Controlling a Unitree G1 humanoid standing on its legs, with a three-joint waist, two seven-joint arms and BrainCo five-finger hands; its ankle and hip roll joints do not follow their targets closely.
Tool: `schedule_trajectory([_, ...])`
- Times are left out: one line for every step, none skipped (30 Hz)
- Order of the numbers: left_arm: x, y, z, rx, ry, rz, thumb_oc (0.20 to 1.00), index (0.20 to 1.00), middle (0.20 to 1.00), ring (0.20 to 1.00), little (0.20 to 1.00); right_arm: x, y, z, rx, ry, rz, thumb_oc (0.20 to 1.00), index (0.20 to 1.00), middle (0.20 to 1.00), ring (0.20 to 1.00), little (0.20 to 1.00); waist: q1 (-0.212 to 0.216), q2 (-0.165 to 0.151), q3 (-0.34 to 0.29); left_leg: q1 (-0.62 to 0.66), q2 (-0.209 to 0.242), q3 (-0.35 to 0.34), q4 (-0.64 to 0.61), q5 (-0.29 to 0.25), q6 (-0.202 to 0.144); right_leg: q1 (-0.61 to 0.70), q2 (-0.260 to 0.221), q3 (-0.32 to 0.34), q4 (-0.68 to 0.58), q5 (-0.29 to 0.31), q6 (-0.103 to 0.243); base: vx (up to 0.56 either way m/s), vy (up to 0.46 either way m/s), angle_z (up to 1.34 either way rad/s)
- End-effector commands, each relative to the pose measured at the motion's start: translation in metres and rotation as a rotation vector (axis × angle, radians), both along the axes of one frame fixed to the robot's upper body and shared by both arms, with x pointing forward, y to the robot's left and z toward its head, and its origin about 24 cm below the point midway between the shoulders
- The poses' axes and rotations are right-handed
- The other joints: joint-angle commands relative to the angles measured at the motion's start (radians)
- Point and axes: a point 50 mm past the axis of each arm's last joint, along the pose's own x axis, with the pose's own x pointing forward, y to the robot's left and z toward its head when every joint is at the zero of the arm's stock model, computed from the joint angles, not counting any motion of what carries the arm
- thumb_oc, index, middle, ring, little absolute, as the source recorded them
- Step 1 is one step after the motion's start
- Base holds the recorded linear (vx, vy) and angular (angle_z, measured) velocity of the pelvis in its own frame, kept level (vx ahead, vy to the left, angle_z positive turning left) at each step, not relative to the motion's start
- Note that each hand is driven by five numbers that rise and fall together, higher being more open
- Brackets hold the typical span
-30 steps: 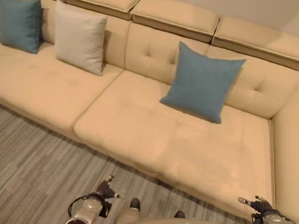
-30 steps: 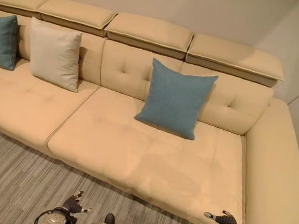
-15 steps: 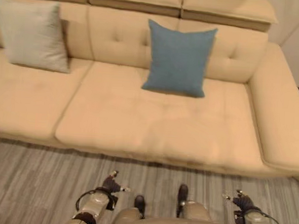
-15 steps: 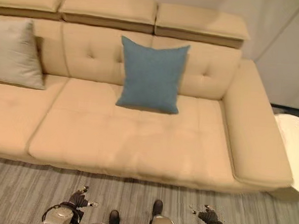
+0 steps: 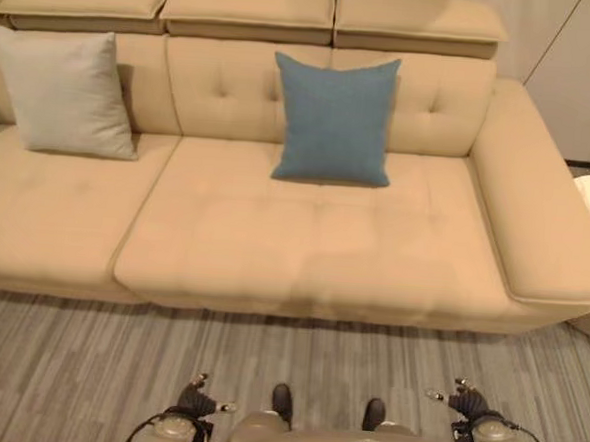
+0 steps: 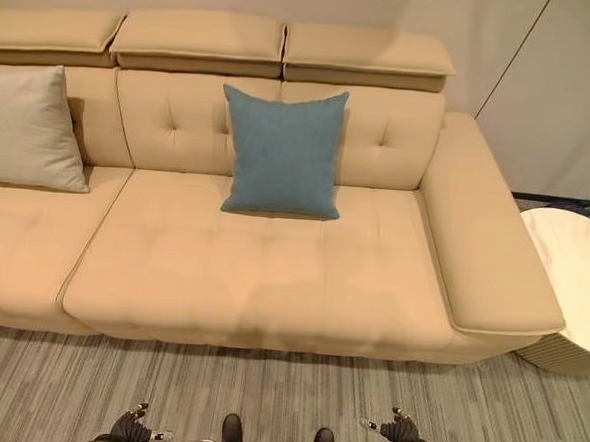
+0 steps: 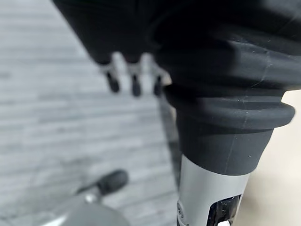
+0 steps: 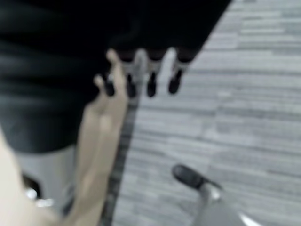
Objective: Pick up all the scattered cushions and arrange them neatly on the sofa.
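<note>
- the beige sofa stretched across the head view, its seat wide and bare at the front, three headrest pads along the top of the back.
- a blue cushion stood upright against the backrest, in the middle of the sofa's right half, its lower edge resting on the seat.
- a pale grey cushion leaned against the backrest further along on the robot's left, well apart from the blue one, also standing on the seat.
- off to the right, past the sofa's armrest, sat a round white side table on a ribbed base, just beside the sofa's end.
- grey striped floor ran along the front of the sofa.
- the left hand hung low over the floor, down at the bottom of the head view, fingers relaxed and spread, holding nothing; its wrist view showed the dark fingertips pointing out over the floor.
- the right hand hung low on the other side, over the floor in front of the sofa's right end, fingers loose and empty too; its fingertips showed straight in its wrist view.
- both hands were well apart from either cushion.
</note>
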Motion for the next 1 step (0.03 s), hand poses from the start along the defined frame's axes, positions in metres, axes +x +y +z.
schedule_trajectory([0.0284, 0.0039, 0.0075, 0.025, -0.067, -0.003, 1.0, 1.0, 1.0, 1.0, 1.0, 0.0122, -0.0048, 0.0043, -0.031, -0.026, 0.02, 1.0, 1.0, 1.0, 1.0, 1.0, -0.011, -0.029, 0.005, 0.017, -0.034, -0.098, 0.011, -0.069, -0.03, -0.018, -0.031, 0.019, 0.05, 0.03, 0.075, 0.0, -0.043, 0.08])
